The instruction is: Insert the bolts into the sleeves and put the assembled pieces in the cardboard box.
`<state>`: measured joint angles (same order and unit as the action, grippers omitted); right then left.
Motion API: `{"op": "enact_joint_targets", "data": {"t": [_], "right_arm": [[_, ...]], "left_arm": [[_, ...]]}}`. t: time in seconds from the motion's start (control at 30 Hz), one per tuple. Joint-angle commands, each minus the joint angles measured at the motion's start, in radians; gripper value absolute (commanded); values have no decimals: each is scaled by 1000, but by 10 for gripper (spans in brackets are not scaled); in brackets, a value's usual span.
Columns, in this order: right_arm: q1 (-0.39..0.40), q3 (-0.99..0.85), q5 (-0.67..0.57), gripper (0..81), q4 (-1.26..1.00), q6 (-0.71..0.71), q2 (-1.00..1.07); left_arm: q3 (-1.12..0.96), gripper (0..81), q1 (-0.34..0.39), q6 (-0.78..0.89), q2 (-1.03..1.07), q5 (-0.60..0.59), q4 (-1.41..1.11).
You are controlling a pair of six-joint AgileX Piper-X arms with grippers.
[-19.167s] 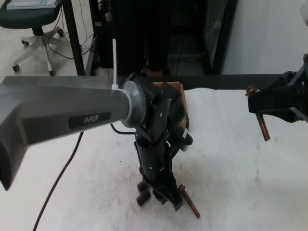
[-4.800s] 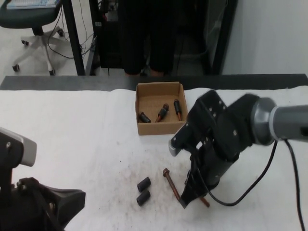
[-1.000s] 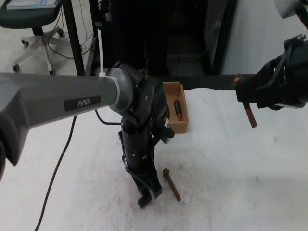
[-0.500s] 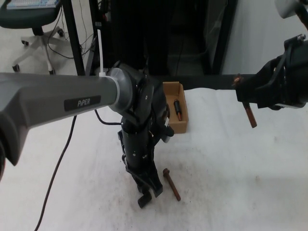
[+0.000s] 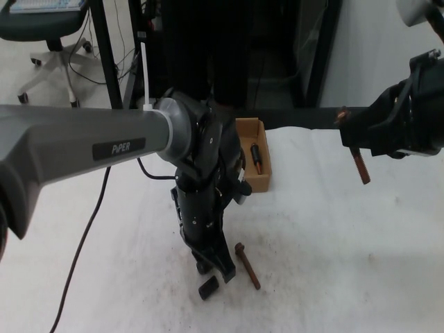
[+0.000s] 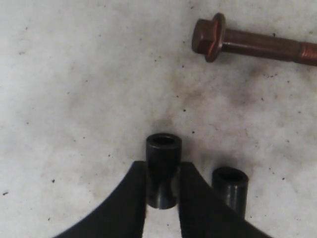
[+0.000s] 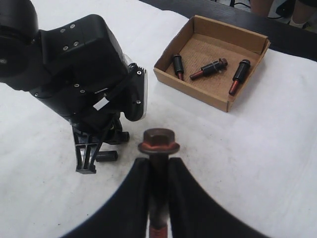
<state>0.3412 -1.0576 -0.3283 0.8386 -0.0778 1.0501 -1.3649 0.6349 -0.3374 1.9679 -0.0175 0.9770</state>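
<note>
Inside the cardboard box (image 7: 193, 90) you already have three assembled pieces (image 7: 210, 67); by the look of it, two pairs remain. Your left gripper (image 6: 163, 174) is clamped on one black sleeve (image 6: 163, 148), pointing down low over the surface (image 6: 74, 99), with the second sleeve (image 6: 230, 184) just beside it and a loose bolt (image 6: 257, 43) lying near. Your right gripper (image 7: 158, 171) grips the other bolt (image 7: 158, 141) below its head, held high and well apart, shank hanging down.

place: robot lab or workshop | my bench (image 5: 361, 263): stained white cloth on top | past its far edge: wheeled office chair (image 5: 41, 24), black rack post (image 5: 103, 48), loose cables (image 5: 129, 64) on a pale floor
</note>
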Motion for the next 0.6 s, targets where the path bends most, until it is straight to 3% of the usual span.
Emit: {"op": "enact_joint_targets", "data": {"t": [0.0, 0.17, 0.27, 0.43, 0.57], "right_arm": [[-4, -4, -14, 9, -12, -4, -9], [-4, -4, -14, 9, -12, -4, -9], [-4, -4, -14, 9, -12, -4, -9], [-4, -4, -14, 9, -12, -4, -9], [-4, -4, -14, 9, -12, -4, -9]], "left_arm": [[1, 4, 1, 4, -1, 9, -3], [1, 21, -9, -3, -1, -34, -8], [1, 133, -17, 8, 4, -97, -22], [1, 355, -16, 23, 24, -96, -20], [1, 377, -16, 53, 40, -96, -17]]}}
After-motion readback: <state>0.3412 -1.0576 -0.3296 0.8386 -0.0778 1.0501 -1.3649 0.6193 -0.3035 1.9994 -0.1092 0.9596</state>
